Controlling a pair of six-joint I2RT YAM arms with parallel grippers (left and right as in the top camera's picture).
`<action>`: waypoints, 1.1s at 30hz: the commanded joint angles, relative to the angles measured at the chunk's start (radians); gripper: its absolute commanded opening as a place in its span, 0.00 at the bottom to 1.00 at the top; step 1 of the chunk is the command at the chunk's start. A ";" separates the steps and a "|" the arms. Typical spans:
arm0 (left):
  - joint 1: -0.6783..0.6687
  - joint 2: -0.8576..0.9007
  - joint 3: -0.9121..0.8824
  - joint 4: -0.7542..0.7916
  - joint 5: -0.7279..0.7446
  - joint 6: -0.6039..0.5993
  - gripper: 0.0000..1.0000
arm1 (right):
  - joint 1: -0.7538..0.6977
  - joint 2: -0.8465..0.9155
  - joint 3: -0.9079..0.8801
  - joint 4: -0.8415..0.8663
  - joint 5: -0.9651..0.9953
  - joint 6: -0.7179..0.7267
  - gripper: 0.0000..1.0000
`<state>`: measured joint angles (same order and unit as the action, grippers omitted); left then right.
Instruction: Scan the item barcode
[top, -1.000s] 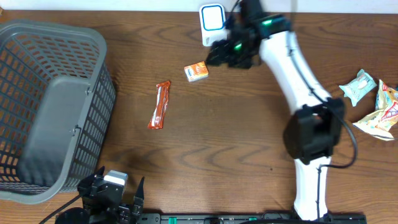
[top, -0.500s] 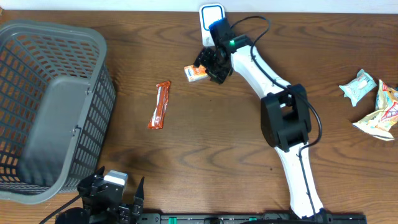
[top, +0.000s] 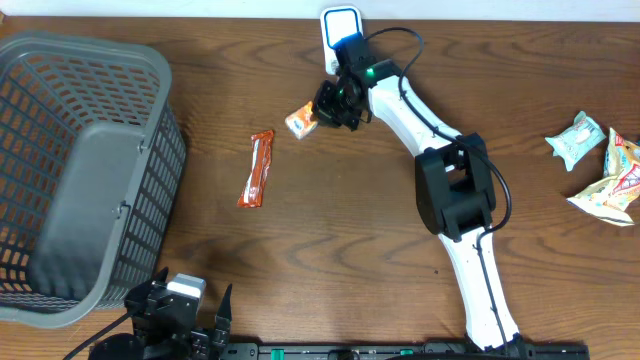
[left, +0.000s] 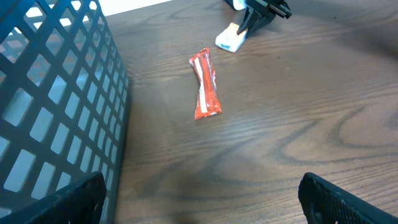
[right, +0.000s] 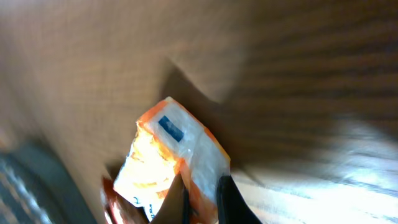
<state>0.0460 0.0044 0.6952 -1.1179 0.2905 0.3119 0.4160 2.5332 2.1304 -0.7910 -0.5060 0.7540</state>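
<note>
Risk, slip: the orange packet (right: 176, 163) is pinched only by one end, as seen from the right wrist, so it could be swung loose or dropped onto the worktop (top: 360, 250) if the arm is turned briskly.
Risk, barcode: no barcode can be made out on the faces shown, so the wrong face could be presented and the scan missed.
Risk, collision: the scanner (top: 341, 27) is stood just beyond the right gripper (top: 322, 112) at the worktop's far edge, so it could be knocked if the packet is carried up without enough clearance.
Risk, stray item: the red wrapper (top: 260, 168) is lying nearer the middle of the worktop, apart from the packet, and is judged unlikely to be disturbed.
Left arm pose: the left gripper (top: 190, 300) is parked at the near edge, close to the near left corner and beside the grey basket (top: 150, 140); its jaws are spread fully and nothing is held.
Right arm pose: the arm is stretched from the near edge across to the far edge, with the wrist bent down towards the packet.
Right gripper state: the jaws are closed tight on the end of the orange packet.
Packet location: it is held just in front of the scanner and slightly to its left, tilted; whether it is clear of the worktop cannot be told.
Step judged: the grasp is made, and presentation to the scanner is not yet done.
</note>
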 joint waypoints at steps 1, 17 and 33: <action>0.005 -0.001 0.004 0.003 0.012 0.005 0.98 | -0.041 -0.004 -0.011 -0.038 -0.314 -0.389 0.01; 0.005 -0.001 0.004 0.003 0.012 0.006 0.98 | -0.068 -0.020 -0.038 -0.911 -1.003 -2.186 0.01; 0.005 -0.001 0.004 0.003 0.012 0.005 0.98 | 0.104 -0.043 -0.032 -0.911 -0.989 -2.061 0.01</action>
<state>0.0460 0.0044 0.6952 -1.1183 0.2905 0.3119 0.4942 2.5328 2.0941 -1.7020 -1.5173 -1.3918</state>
